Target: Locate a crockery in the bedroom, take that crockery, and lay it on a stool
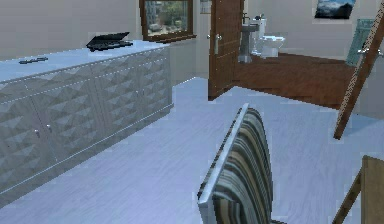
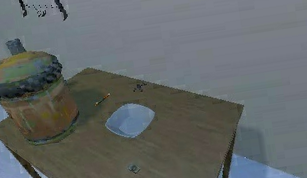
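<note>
While I can't tell the gripper's state, the white square bowl [image 2: 130, 121] sits mid wooden table [image 2: 187, 135], near a big rusty orange jar [image 2: 34, 103]; up ahead there's a grey dresser [image 1: 80, 100] and a striped chair [image 1: 240, 172].

Looks ahead and slightly down in the forward view, striped chair [image 1: 240, 165] close below, dresser [image 1: 80, 100] along the left, door [image 1: 225, 45] far off. Peers steeply down, close, onto a wooden surface [image 2: 190, 142] against a wall [image 2: 202, 19] in the arm side view. Both show part of the striped chair.
</note>
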